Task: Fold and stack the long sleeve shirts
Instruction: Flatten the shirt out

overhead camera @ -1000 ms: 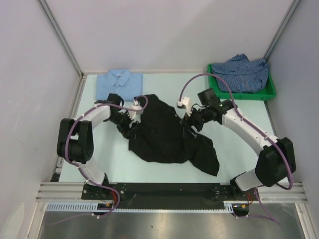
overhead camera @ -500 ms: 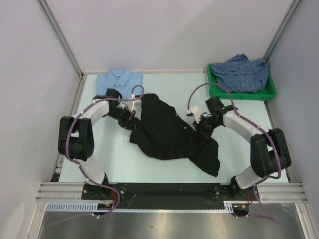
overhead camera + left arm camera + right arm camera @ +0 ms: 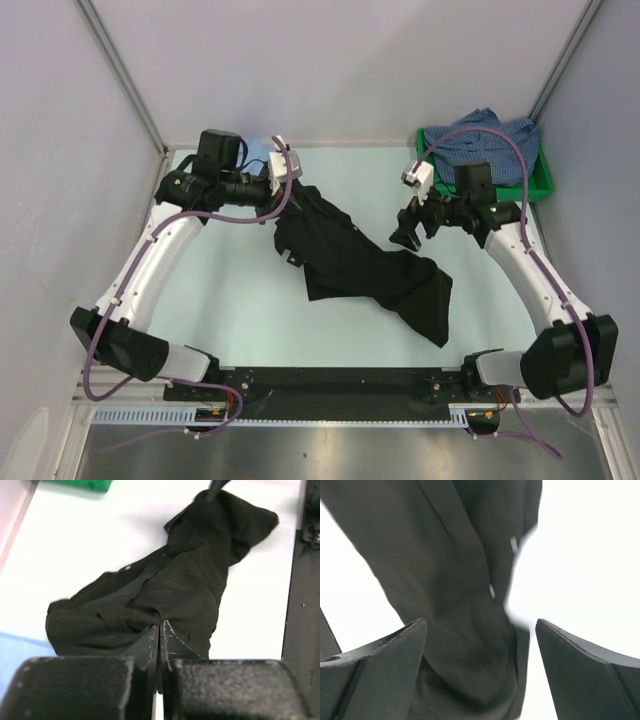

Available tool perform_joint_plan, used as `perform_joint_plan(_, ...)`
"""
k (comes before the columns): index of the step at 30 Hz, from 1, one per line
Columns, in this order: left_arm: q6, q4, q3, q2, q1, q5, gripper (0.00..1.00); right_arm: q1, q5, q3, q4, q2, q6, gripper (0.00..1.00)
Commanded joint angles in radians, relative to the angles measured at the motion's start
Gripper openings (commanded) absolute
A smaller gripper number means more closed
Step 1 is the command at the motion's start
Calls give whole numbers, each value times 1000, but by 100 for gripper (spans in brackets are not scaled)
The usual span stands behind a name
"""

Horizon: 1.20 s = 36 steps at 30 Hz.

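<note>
The black long sleeve shirt (image 3: pixel 365 270) lies rumpled across the middle of the table, its left end lifted. My left gripper (image 3: pixel 283 201) is shut on that lifted edge; in the left wrist view the jaws (image 3: pixel 160 628) pinch the black fabric (image 3: pixel 175 580). My right gripper (image 3: pixel 405 237) hovers open at the shirt's right part. In the right wrist view its fingers (image 3: pixel 480 645) stand wide, and black cloth (image 3: pixel 460 580) shows blurred between them, ungripped. The light blue shirt (image 3: pixel 258 149) is mostly hidden behind my left arm. The checked shirt (image 3: pixel 490 140) is heaped in the bin.
A green plastic bin (image 3: pixel 538 185) stands at the back right corner. Grey walls close in the table on the left, back and right. A black rail (image 3: pixel 330 382) runs along the near edge by the arm bases.
My left gripper shut on the black shirt's edge and rose toward the back, dragging the shirt. My right gripper shut on the shirt, then opened, let go, and moved back.
</note>
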Motion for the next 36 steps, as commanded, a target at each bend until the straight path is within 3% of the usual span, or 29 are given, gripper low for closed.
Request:
perform_joint_plan(1, 163, -25, 38, -45, -13, 131, 6, 91, -146, -16, 254, -75, 117, 97)
perform_joint_plan(4, 418, -133, 25, -91, -40, 198, 7, 159, -155, -36, 323, -51, 83, 96)
perform_joint_plan(9, 729, -292, -131, -201, -155, 138, 5, 216, -195, -7, 361, 85, -3, 93)
perform_joint_plan(12, 762, -322, -280, -295, -209, 69, 6, 257, -221, 46, 294, 168, -105, 90)
perform_joint_plan(13, 759, -330, -319, -312, -211, 60, 7, 269, -227, 78, 197, 187, -145, 86)
perform_joint_plan(14, 760, -341, -360, -339, -211, 52, 10, 285, -236, 86, 141, 208, -224, 82)
perform_joint_plan(17, 802, -378, -541, -407, -209, -5, 34, 311, -214, 47, -9, 244, -317, 67)
perform_joint_plan(18, 803, -378, -633, -427, -211, -50, 44, 315, -203, 27, -64, 250, -337, 61)
perform_joint_plan(21, 742, -314, -768, -503, -199, -173, 48, 322, -131, -42, -140, 239, -377, 54)
perform_joint_plan(25, 638, -201, -782, -501, -48, -132, 55, 279, -44, -113, -174, 155, -392, 51)
perform_joint_plan(29, 453, -120, -706, -291, 44, -112, 60, 225, 24, -132, -269, 126, -467, 45)
perform_joint_plan(31, 388, -92, -646, -147, 56, -112, 72, 182, 50, -148, -338, 115, -533, 37)
perform_joint_plan(33, 354, -89, -603, -36, 67, -105, 73, 153, 47, -161, -419, 97, -601, 32)
perform_joint_plan(36, 317, -78, -580, 33, 67, -95, 72, 136, -5, -146, -478, 58, -609, 32)
